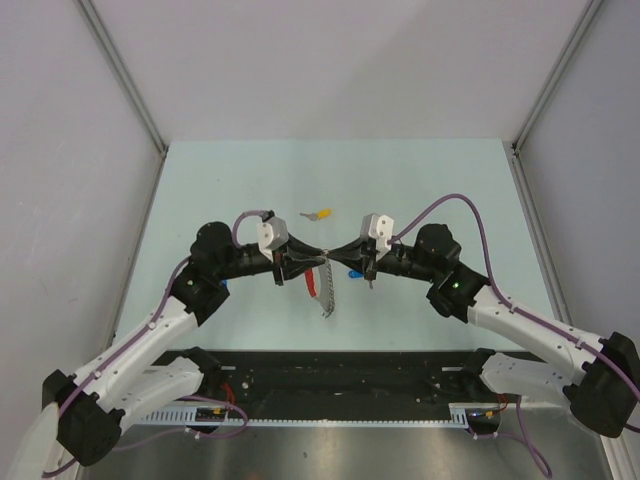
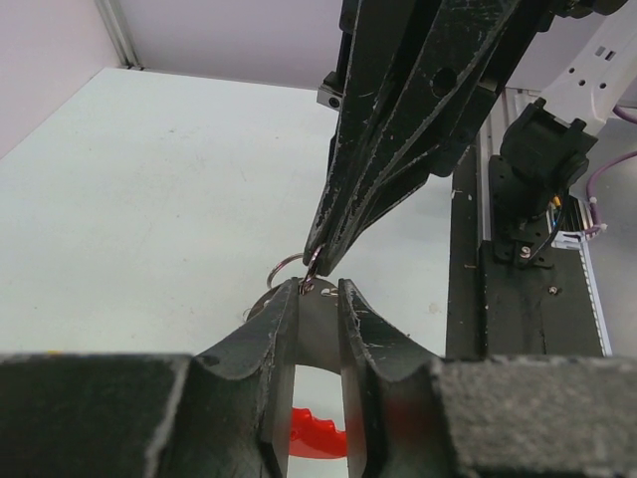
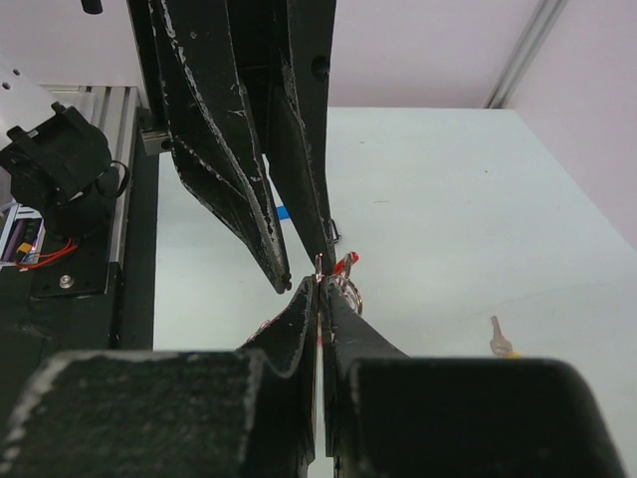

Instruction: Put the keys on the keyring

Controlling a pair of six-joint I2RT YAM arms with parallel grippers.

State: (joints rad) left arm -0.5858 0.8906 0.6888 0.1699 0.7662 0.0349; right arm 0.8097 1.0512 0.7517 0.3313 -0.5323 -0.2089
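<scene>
1. The table [image 1: 430, 190]: both arms reach over its middle and meet tip to tip.
2. The right gripper [image 3: 318, 291] is clamped on the keyring's wire loop. The left gripper [image 2: 320, 289] faces it, jaws a narrow gap apart and nothing plainly gripped.
3. The keyring [image 1: 322, 290] dangles below the two tips.
4. The yellow key [image 1: 321, 214] lies beyond them, well apart and not yet threaded.

The step in hand looks like steadying the ring — next comes a fine pinch on the loop, then fetching a key.
</scene>
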